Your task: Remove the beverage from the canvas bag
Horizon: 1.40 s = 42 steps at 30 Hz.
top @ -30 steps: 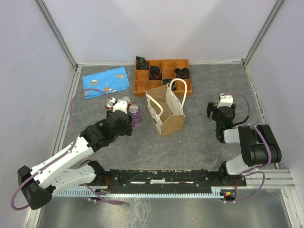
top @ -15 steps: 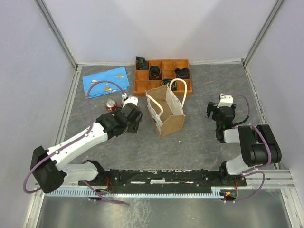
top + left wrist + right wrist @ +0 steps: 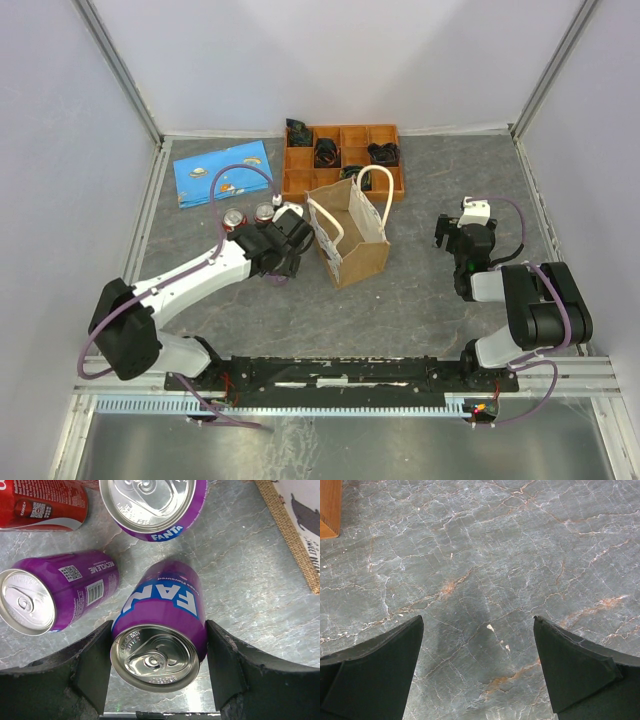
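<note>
Endwise, Fanta can (image 3: 161, 602) (lid nearest), left hand (image 3: 159, 632)

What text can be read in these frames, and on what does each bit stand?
"FAN", rest hidden, and "Grape Flavoured": held can in left gripper.
"FANTA": upright can.
"RECYCLE ME": other upright purple can.
"COKE", roughly; other print too small: red can.
Print on bag: too small to read.
</note>
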Available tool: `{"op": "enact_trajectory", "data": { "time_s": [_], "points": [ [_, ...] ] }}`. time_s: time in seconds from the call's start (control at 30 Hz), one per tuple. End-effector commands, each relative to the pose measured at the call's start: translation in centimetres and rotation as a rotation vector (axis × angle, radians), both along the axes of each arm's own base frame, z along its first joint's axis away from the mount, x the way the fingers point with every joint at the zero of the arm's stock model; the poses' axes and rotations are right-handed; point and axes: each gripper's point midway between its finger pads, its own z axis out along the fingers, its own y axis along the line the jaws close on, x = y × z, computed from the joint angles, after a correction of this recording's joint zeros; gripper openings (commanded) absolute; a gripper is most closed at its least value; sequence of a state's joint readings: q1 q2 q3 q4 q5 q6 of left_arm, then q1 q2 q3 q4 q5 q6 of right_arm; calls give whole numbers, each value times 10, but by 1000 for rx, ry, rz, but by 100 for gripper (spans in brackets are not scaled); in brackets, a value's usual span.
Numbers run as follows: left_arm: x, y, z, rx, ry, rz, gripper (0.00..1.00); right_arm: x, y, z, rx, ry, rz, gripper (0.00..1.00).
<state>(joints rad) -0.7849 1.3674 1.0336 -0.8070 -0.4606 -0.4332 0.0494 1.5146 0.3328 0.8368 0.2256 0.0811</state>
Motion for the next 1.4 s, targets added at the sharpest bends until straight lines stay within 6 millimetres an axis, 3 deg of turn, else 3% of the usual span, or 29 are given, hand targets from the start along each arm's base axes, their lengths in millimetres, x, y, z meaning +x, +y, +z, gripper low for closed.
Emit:
{"op": "enact_trajectory", "data": {
  "time_s": [0.0, 0.33, 0.9, 1.17, 1.3, 1.37],
  "points": [
    [19, -2, 24, -15, -65, -1, 7, 12, -1, 20, -1, -67, 0, 99],
    [23, 5, 11, -37, -33, 5, 23, 12, -1, 20, -1, -68, -2, 99],
    [19, 7, -13, -15, 33, 1, 33, 12, -1, 20, -1, -67, -1, 99],
    [19, 7, -17, -17, 39, 6, 66, 12, -1, 20, 0, -67, -1, 99],
    [20, 6, -16, -21, 35, 8, 77, 12, -1, 20, -1, -68, 0, 99],
    [20, 6, -14, -25, 30, 8, 95, 12, -1, 20, 0, -67, 0, 99]
  ]
}}
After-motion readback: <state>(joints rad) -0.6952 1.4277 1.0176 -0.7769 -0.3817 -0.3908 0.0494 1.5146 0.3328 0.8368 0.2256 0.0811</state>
